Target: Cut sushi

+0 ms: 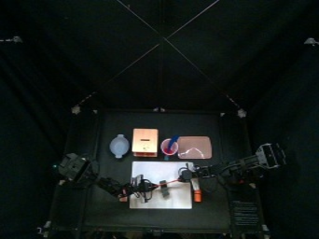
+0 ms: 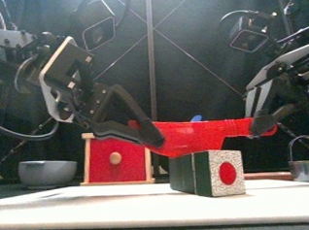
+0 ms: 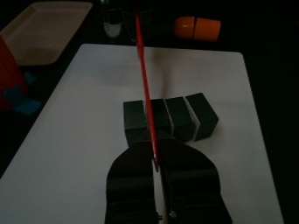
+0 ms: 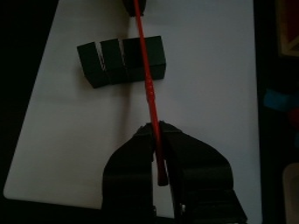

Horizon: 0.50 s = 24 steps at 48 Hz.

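**Sushi: blade held at both ends, over the roll**

The sushi [image 3: 170, 120] lies near the middle of the white board [image 3: 70, 114], long side across the board. Two seams show in its top, marking three sections; I cannot tell whether they go right through.

The red blade [image 3: 143, 87] spans the board above the roll. The left gripper [image 3: 156, 162] is clamped on one end and the right gripper [image 4: 156, 140] on the other. In the front view the blade's edge sits at about the roll's top; contact cannot be told. In the left wrist view the edge crosses the roll near one seam.

Judgement on doing the cut well:
- Lower both ends together, so the blade stays level and does not twist in the grip.
- Keep the edge square to the roll's length.
- Press straight down onto the board. A sideways push would probably slide or tip the loose roll, as nothing pins it.
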{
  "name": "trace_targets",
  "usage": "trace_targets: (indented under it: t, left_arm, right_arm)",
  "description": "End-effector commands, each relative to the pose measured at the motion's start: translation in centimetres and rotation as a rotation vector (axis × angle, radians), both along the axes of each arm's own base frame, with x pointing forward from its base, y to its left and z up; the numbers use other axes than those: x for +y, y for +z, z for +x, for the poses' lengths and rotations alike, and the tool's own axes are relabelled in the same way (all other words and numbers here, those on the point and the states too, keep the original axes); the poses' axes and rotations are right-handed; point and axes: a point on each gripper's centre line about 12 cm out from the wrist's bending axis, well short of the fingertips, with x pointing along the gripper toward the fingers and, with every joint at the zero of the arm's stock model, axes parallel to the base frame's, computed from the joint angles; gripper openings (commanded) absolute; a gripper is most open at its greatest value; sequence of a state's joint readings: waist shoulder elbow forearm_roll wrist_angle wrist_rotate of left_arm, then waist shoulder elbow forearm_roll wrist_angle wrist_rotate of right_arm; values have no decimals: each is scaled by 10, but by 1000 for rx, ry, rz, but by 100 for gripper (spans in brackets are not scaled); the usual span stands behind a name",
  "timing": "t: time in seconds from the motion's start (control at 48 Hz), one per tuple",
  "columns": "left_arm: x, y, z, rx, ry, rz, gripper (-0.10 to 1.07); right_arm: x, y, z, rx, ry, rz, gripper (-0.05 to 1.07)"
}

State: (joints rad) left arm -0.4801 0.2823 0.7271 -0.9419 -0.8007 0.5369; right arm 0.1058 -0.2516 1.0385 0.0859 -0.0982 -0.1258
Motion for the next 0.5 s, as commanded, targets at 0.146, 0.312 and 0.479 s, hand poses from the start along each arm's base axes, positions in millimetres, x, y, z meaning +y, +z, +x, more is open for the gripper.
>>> trace_targets:
  t: [0.146, 0.312, 0.479]
  left_arm:
    - [0, 17, 6, -41, -2, -15, 24]
    - [4, 15, 6, -32, 5, -13, 24]
    - [5, 14, 6, -33, 2, -8, 24]
  right_arm:
    - [0, 13, 8, -43, -5, 6, 10]
    - [0, 13, 9, -43, -2, 3, 10]
    - [0, 13, 10, -41, -3, 4, 10]
